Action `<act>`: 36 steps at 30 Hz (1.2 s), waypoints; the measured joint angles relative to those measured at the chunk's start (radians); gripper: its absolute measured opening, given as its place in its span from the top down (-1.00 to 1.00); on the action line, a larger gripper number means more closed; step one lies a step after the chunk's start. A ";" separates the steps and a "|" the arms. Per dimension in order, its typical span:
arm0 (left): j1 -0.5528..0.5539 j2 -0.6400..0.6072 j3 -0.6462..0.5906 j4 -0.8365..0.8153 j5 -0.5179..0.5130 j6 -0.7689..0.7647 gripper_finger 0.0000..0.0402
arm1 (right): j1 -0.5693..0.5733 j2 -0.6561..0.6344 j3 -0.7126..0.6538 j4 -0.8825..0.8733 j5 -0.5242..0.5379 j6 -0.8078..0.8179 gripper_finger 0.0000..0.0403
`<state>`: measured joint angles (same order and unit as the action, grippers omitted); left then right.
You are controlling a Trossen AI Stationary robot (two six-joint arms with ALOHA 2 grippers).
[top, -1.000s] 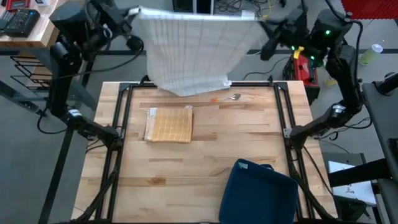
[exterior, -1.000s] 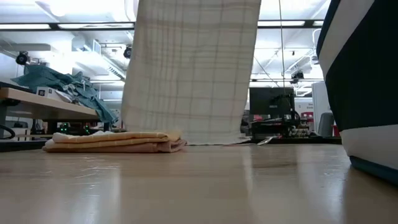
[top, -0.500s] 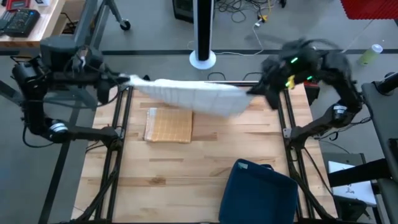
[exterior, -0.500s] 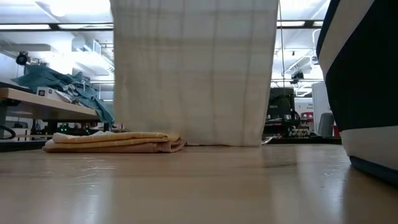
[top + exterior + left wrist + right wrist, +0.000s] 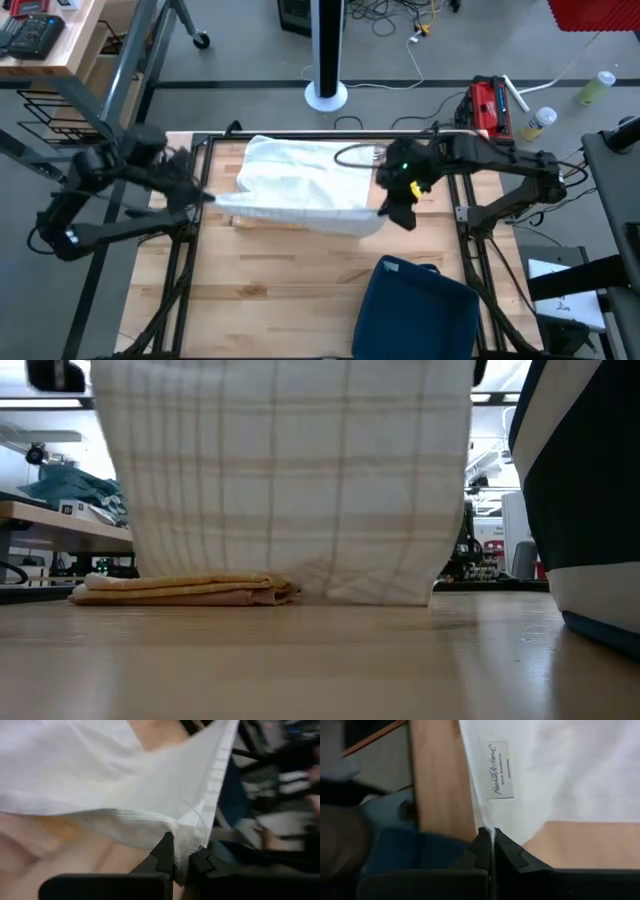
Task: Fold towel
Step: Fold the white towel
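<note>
Towel: white woven cotton towel with faint tan check lines (image 5: 300, 185) is held up by two corners, its front edge in the air and its back part draped on the wooden slatted surface (image 5: 300, 280), lower hem brushing the wood in the low view.
Left claw: left claw (image 5: 181, 856) is pressed together on one corner of the cloth, at the surface's left side.
Right claw: right claw (image 5: 490, 849) is pinching the opposite corner, the one with the sewn label, right of centre.
Underneath: folded yellow-orange cloth (image 5: 185, 589) lies flat just beneath the hanging sheet and is partly hidden from above.
Nearby: dark blue fabric bin (image 5: 415, 310) stands at the front right, near the right claw's corner.
Risk: as I judge it, the draped hem could drag the folded cloth out of place, or settle on it and crease; the corner held by only a thin edge may slip out; uneven lowering would skew the fold.
Change: a second ago the sheet hung high behind the surface's far edge; now both arms have swung forward and low, laying it over the wood.
</note>
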<state>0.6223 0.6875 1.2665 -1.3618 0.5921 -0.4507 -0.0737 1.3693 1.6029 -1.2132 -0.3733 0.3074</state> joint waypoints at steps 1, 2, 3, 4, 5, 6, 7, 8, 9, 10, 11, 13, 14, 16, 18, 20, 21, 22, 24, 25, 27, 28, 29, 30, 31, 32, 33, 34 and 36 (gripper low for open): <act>-0.010 -0.041 -0.065 0.039 0.030 -0.034 0.96 | 0.011 0.000 -0.018 0.009 -0.027 0.014 1.00; -0.018 -0.082 -0.130 0.077 0.053 -0.081 0.96 | 0.023 0.000 -0.033 0.014 -0.036 0.022 1.00; -0.027 -0.122 -0.191 0.117 0.068 -0.136 0.96 | 0.035 0.000 -0.045 0.016 -0.036 0.032 1.00; -0.036 -0.164 -0.252 0.155 0.084 -0.186 0.96 | 0.045 0.000 -0.054 0.019 -0.036 0.037 1.00; -0.044 -0.205 -0.311 0.195 0.099 -0.228 0.96 | 0.052 0.000 -0.061 0.022 -0.036 0.041 1.00; -0.051 -0.243 -0.366 0.232 0.118 -0.268 0.96 | 0.055 0.000 -0.064 0.025 -0.035 0.041 1.00; -0.056 -0.277 -0.424 0.275 0.134 -0.301 0.96 | 0.056 0.000 -0.064 0.022 -0.031 0.042 1.00; -0.059 -0.306 -0.480 0.328 0.134 -0.326 0.96 | 0.056 -0.001 -0.064 0.014 -0.008 0.047 1.00; -0.059 -0.332 -0.533 0.385 0.124 -0.347 0.96 | 0.055 -0.001 -0.065 0.002 0.029 0.050 1.00; -0.059 -0.355 -0.583 0.445 0.102 -0.366 0.96 | 0.051 0.000 -0.065 -0.007 0.077 0.055 1.00; -0.059 -0.372 -0.630 0.507 0.076 -0.379 0.96 | 0.039 0.003 -0.065 -0.021 0.128 0.056 1.00; -0.059 -0.387 -0.703 0.626 0.006 -0.384 0.96 | 0.008 0.020 -0.067 -0.045 0.230 0.049 1.00; -0.059 -0.388 -0.733 0.671 -0.048 -0.385 0.96 | -0.012 0.033 -0.068 -0.057 0.278 0.044 1.00; -0.059 -0.382 -0.774 0.706 -0.176 -0.373 0.96 | -0.047 0.061 -0.071 -0.072 0.391 0.022 1.00; -0.059 -0.369 -0.792 0.744 -0.290 -0.339 0.96 | -0.079 0.097 -0.076 -0.076 0.469 -0.023 1.00; -0.059 -0.350 -0.800 0.738 -0.369 -0.288 0.96 | -0.112 0.138 -0.082 -0.064 0.474 -0.080 1.00; -0.059 -0.334 -0.800 0.738 -0.402 -0.260 0.96 | -0.125 0.165 -0.085 -0.057 0.476 -0.106 1.00; -0.059 -0.314 -0.799 0.742 -0.435 -0.241 0.96 | -0.137 0.195 -0.085 -0.047 0.481 -0.132 1.00; -0.059 -0.272 -0.793 0.737 -0.513 -0.207 0.96 | -0.155 0.257 -0.086 -0.022 0.486 -0.184 1.00; -0.059 -0.247 -0.789 0.736 -0.554 -0.182 0.96 | -0.161 0.288 -0.086 -0.010 0.487 -0.208 1.00; -0.059 -0.193 -0.781 0.738 -0.614 -0.121 0.96 | -0.172 0.348 -0.086 0.010 0.486 -0.253 1.00; -0.059 -0.158 -0.780 0.738 -0.634 -0.095 0.96 | -0.177 0.376 -0.086 0.015 0.485 -0.272 1.00; -0.059 -0.119 -0.777 0.736 -0.643 -0.069 0.96 | -0.183 0.406 -0.084 0.019 0.486 -0.284 1.00; -0.059 -0.075 -0.771 0.737 -0.648 -0.042 0.96 | -0.188 0.434 -0.078 0.017 0.487 -0.299 1.00; -0.059 -0.032 -0.763 0.737 -0.643 -0.020 0.96 | -0.191 0.455 -0.074 0.018 0.488 -0.305 1.00; -0.059 0.011 -0.756 0.735 -0.624 0.000 0.96 | -0.195 0.472 -0.069 0.017 0.489 -0.314 1.00; -0.059 0.056 -0.744 0.732 -0.610 0.018 0.97 | -0.198 0.485 -0.061 0.016 0.490 -0.323 1.00; -0.059 0.102 -0.727 0.737 -0.602 0.029 0.97 | -0.202 0.494 -0.052 0.016 0.490 -0.329 1.00; -0.059 0.185 -0.698 0.739 -0.613 0.058 0.98 | -0.209 0.497 -0.040 0.025 0.493 -0.344 1.00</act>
<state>0.5629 0.8723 0.5684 -0.6230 -0.0210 -0.3930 -0.2830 1.8668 1.5631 -1.1884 0.1199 -0.0365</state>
